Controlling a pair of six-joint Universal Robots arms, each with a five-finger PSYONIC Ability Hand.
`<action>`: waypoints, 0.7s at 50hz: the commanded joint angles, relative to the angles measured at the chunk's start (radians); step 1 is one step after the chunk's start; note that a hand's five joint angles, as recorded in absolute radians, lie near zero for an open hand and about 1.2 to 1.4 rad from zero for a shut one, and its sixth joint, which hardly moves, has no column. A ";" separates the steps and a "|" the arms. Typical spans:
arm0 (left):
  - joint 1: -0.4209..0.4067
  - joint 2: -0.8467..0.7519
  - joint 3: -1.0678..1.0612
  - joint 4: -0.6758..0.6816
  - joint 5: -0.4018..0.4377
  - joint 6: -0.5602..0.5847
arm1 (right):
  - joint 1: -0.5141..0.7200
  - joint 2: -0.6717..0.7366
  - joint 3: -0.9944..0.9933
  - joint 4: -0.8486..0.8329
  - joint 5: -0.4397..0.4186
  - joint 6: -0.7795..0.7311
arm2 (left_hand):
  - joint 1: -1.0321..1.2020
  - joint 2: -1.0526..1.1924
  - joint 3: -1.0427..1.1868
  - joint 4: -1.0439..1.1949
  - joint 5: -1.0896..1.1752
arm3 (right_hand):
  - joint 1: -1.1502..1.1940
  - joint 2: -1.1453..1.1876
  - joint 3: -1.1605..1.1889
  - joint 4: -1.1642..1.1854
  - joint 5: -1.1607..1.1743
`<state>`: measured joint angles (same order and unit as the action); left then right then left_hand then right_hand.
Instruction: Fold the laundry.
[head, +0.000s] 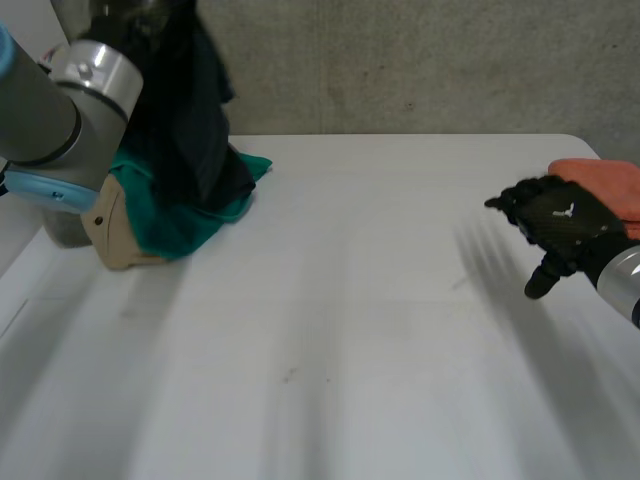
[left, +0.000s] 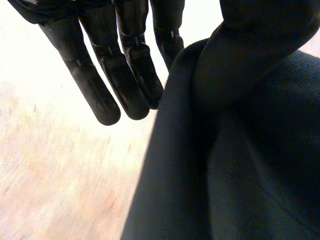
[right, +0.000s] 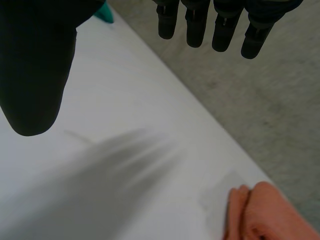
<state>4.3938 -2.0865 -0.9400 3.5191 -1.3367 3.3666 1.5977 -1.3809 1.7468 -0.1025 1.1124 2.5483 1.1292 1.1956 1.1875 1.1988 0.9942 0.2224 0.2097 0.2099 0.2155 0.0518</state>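
A grey concrete wall backs the white worktop (head: 350, 300). At the far left, the left hand (left: 125, 75) holds up a dark cloth (head: 195, 110), pinched between its thumb and straight fingers, above a green cloth (head: 180, 225) heaped by a tan container (head: 118, 240). At the right, the right hand (head: 560, 225) hovers with fingers loosely spread, holding nothing, just beside an orange cloth (head: 610, 185) at the worktop's right edge.

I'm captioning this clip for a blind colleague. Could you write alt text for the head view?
A dark cloth hangs from the robot's left arm over a green cloth heaped at the far left of the white table. The right hand hovers open near the right edge, beside an orange cloth.
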 joint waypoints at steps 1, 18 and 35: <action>-0.166 0.132 -0.164 0.043 0.004 -0.243 | 0.002 -0.073 -0.046 -0.005 0.089 0.133 | 0.267 0.201 0.209 0.197 0.227 | -0.048 -0.035 -0.035 -0.041 -0.052; -0.448 -0.109 -0.236 -0.155 0.013 -0.262 | -0.010 -0.027 -0.066 -0.025 0.103 0.193 | -0.675 -0.741 -0.733 -0.744 -0.714 | -0.048 -0.035 -0.035 -0.041 -0.052; -0.385 0.163 -0.468 -0.230 -0.163 -0.263 | 0.004 0.051 -0.084 -0.002 0.021 0.043 | -0.701 -0.768 -0.760 -0.771 -0.741 | -0.048 -0.035 -0.035 -0.041 -0.052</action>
<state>4.0427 -1.9459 -1.3348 3.2960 -1.3862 3.1020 1.5975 -1.3605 1.6619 -0.1157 1.1736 2.6871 0.4278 0.4056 0.4087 0.3947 0.2112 0.2224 0.2097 0.2099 0.2155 0.0517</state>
